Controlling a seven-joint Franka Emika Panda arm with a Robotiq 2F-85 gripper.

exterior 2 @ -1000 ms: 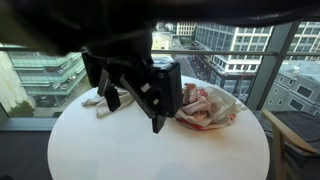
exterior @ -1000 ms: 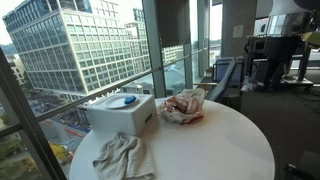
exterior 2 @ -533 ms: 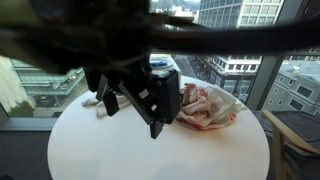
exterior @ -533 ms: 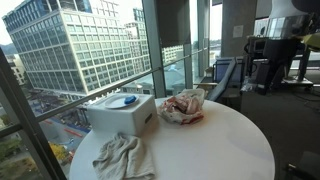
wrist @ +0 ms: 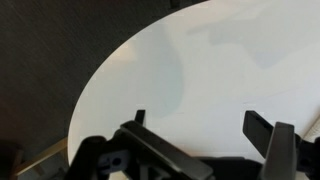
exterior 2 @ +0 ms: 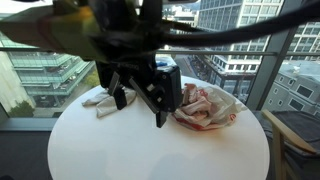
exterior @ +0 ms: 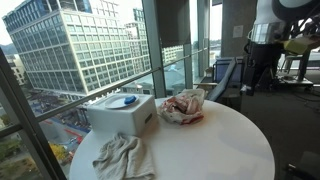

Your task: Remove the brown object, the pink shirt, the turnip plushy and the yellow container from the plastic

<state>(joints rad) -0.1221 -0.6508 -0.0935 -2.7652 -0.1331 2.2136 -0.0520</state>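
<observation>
Gripper (exterior 2: 140, 106) close to lens in exterior view, blurred, fingers angled down. Wrist view: gripper (wrist: 198, 126) jaws spread wide. Arm (exterior: 272, 22) partly visible, upper corner of exterior view.

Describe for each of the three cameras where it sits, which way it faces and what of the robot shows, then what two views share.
Exterior view: beside the round white table, facing the windows past the white box, crumpled grey cloth and crinkled plastic bag; the robot arm shows top right.
Exterior view: near the table, facing the windows; the dark gripper fills the middle.
Wrist view: looks down at the table's rim; the gripper is open at the bottom.
Both exterior views share bag and cloth.
</observation>
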